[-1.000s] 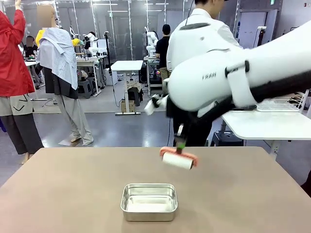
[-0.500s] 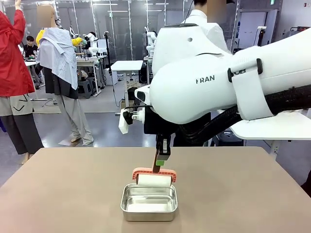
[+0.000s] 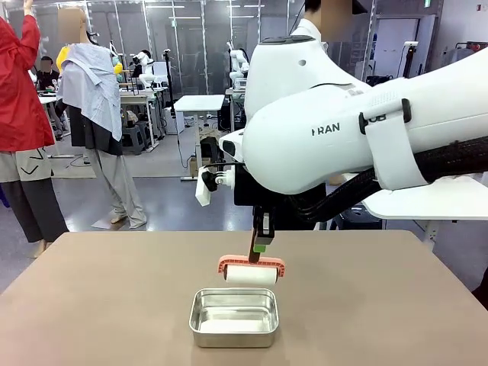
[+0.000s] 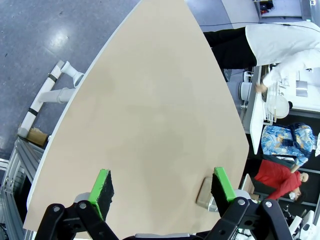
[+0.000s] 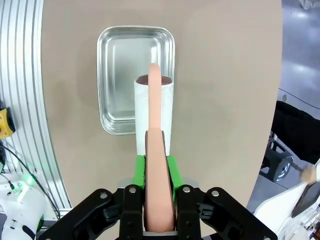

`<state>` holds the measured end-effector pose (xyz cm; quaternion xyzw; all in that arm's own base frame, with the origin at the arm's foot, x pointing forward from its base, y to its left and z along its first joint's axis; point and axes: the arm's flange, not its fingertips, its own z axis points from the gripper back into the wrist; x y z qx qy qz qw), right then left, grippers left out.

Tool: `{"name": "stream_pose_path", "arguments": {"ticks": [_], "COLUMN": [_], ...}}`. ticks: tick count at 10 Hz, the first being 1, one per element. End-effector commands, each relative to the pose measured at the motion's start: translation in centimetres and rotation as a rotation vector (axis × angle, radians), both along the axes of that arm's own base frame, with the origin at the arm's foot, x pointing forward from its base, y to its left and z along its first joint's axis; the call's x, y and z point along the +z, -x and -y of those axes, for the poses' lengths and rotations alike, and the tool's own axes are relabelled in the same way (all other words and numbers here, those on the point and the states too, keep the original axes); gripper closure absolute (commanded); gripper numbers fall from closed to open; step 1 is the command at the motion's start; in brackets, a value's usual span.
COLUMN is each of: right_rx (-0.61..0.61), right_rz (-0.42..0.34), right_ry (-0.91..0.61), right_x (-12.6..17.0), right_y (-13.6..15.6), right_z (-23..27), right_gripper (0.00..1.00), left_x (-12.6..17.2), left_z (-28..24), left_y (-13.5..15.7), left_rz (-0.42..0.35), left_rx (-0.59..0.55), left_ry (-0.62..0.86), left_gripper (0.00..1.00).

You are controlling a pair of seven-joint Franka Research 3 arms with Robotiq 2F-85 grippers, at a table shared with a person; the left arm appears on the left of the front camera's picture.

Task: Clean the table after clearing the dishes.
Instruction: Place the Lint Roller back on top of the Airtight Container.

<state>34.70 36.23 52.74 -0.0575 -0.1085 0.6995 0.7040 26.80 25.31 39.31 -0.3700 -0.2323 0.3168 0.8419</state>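
Right claw is pressed together on the salmon handle of one lint roller, whose single white roll hangs just above the far rim of one steel pan. Left claw stands spread and holds nothing, high above the bench. Around the pan, the bench top is plain matte taupe-brown.

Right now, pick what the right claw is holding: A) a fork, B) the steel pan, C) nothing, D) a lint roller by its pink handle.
D: the right claw is shut on the pink handle of the lint roller, which hangs just above the steel pan.
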Motion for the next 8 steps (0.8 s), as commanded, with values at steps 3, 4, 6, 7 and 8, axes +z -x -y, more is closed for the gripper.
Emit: {"name": "stream_pose_path", "arguments": {"ticks": [3, 4, 6, 7, 8], "right_rx": [0.075, 0.075, 0.094, 0.091, 0.088], "right_rz": [-0.105, -0.135, -0.180, -0.195, -0.216], "right_ry": [0.047, 0.050, 0.053, 0.080, 0.092], "right_x": [-3.3, -4.0, -5.5, -6.6, -7.7], "right_y": [-2.9, -3.7, -5.2, -6.0, -6.6], "right_z": [-2.4, -3.2, -4.7, -5.5, -6.3], "right_gripper": [0.79, 0.79, 0.79, 0.79, 0.79], "left_x": [0.2, 0.2, 0.2, 0.2, 0.2], "left_z": [-0.2, -0.2, -0.2, -0.2, -0.2], "left_y": [0.0, 0.0, 0.0, 0.0, 0.0], "left_rz": [-0.002, -0.002, -0.002, -0.002, -0.002], "left_rx": [0.001, 0.001, 0.001, 0.001, 0.001], "left_ry": [-0.006, -0.006, -0.006, -0.006, -0.006], "left_gripper": [0.00, 0.00, 0.00, 0.00, 0.00]}}
